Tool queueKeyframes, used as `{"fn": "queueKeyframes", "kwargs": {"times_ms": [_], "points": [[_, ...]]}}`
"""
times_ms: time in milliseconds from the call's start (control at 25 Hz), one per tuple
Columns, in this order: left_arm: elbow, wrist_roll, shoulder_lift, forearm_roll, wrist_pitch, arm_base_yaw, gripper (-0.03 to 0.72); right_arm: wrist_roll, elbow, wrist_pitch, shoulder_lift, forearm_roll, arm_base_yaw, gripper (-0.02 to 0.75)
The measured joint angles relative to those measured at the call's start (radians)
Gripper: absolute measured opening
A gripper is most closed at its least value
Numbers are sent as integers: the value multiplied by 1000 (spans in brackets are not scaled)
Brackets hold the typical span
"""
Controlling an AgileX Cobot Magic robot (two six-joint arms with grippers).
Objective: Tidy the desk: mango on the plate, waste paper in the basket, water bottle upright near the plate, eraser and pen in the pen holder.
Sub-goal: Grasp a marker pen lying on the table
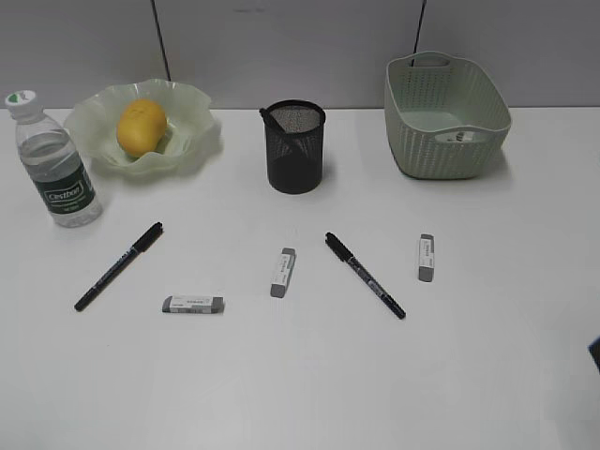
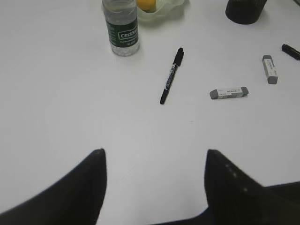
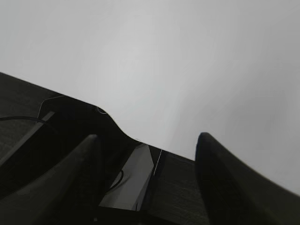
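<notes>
The mango [image 1: 141, 127] lies in the plate [image 1: 192, 103] at the back left, and the water bottle [image 1: 56, 164] stands upright beside it. In the middle back, the pen holder [image 1: 296, 145] has one pen in it. One pen [image 1: 119, 266] and another pen [image 1: 366, 275] lie on the desk [image 1: 300, 375], with three erasers [image 1: 193, 304] [image 1: 283, 272] [image 1: 427, 257] among them. A small white scrap [image 1: 459, 136] sits inside the basket [image 1: 441, 155]; I cannot tell if it is the waste paper. My left gripper [image 2: 154, 154] hangs open over bare desk, short of a pen [image 2: 171, 75]. My right gripper [image 3: 147, 137] is open at the desk's edge.
The left wrist view also takes in the bottle [image 2: 121, 28], two erasers [image 2: 228, 93] [image 2: 269, 69] and the pen holder's base [image 2: 246, 9]. In the right wrist view the white desk [image 3: 187, 56] ends at a dark drop-off with cables [image 3: 51, 140]. A grey wall stands behind the desk.
</notes>
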Motion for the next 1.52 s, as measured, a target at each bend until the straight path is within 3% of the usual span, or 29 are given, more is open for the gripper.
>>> {"fn": "queueKeyframes", "kwargs": {"times_ms": [200, 440, 840, 1520], "points": [[0, 0, 0, 0, 0, 0, 498, 38, 77, 23, -205, -34, -87, 503], [0, 0, 0, 0, 0, 0, 498, 142, 88, 77, -473, -126, -91, 503], [0, 0, 0, 0, 0, 0, 498, 156, 89, 82, -859, -162, -91, 503], [0, 0, 0, 0, -1, 0, 498, 152, 140, 46, -927, -201, -91, 503]]}}
